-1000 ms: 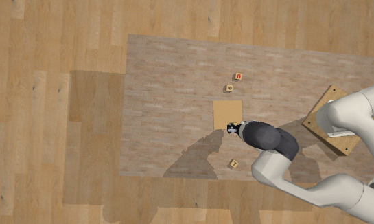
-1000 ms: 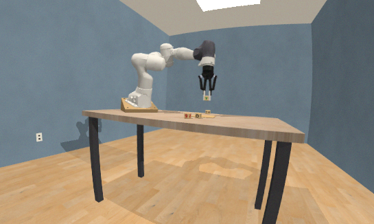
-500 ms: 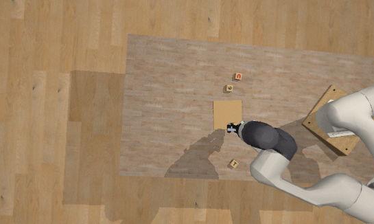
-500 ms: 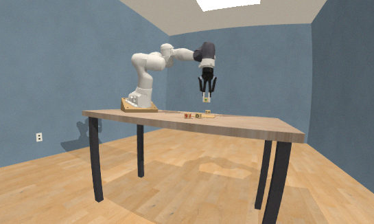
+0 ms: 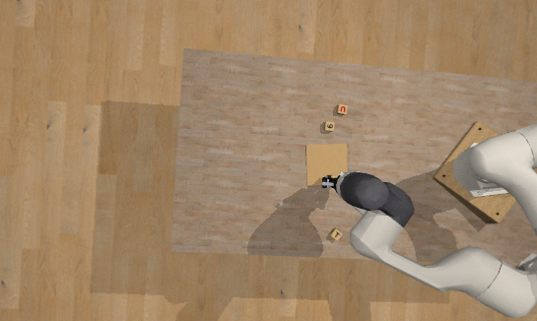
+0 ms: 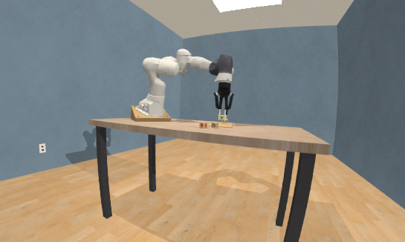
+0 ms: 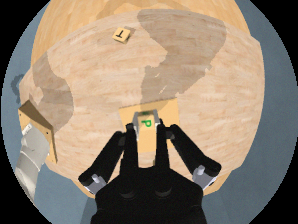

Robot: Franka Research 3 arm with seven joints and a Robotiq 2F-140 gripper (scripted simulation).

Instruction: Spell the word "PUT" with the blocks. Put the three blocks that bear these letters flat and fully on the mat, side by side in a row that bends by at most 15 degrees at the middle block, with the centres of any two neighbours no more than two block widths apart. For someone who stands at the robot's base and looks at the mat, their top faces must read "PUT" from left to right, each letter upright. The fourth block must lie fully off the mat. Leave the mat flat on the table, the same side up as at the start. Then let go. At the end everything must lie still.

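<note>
- The U block [image 5: 342,109] and a fourth block [image 5: 329,126], whose mark looks like a 9 or 6, lie on the table [image 5: 230,148] beyond the far side of the mat [image 5: 323,158], both fully off it.
- The mat is a plain tan square with no block resting flat on it yet.
- The gripper [image 7: 145,137] hangs over the mat's near edge, jaws narrowed onto a block with a green P [image 7: 145,123]; in the exterior view the block [image 6: 223,118] sits low, just above or just touching the mat.
- In my judgement the step in hand is placing the P, first of three; next it needs lowering flat with the letter upright for the base, at the left end of the row, leaving room for two more.
- The T block [image 5: 336,234] lies on the table on the near side, apart from the mat.
- Readable writing: U in red, T in dark, P in green; no brand marks.
</note>
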